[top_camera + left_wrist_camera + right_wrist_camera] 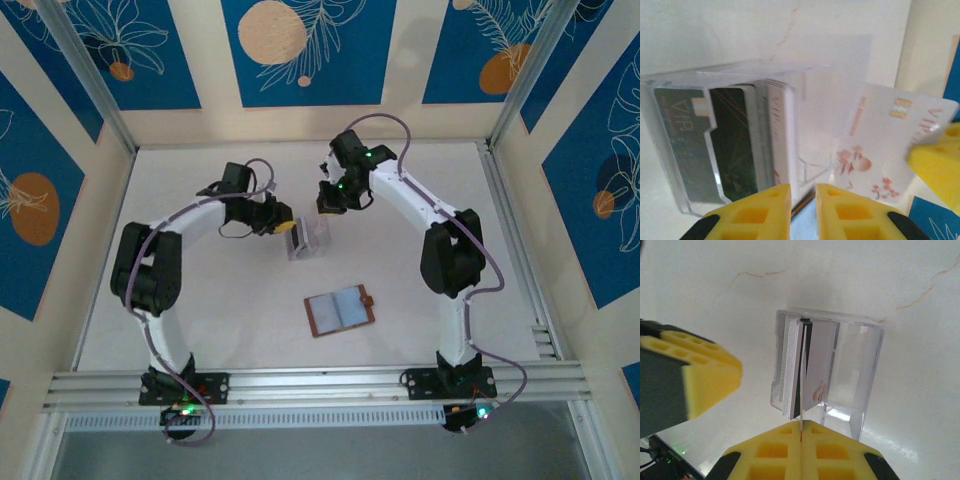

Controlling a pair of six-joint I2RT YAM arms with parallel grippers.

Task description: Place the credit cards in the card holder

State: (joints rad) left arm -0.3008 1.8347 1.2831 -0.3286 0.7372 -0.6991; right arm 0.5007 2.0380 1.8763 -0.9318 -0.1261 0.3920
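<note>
Currently the right gripper [801, 432] is clenching a white credit card [880, 145] at the clear stand [308, 240]. The left gripper is partly open and holds nothing. Nearer, the card holder [340, 310] is lying open.

The top camera looks down from high behind the near edge over the whole table [230, 325]. Both wrist cameras face the clear stand [715, 145] closely, from opposite sides.

White table [200, 330], open wallet [340, 311], clear stand [308, 240]
</note>
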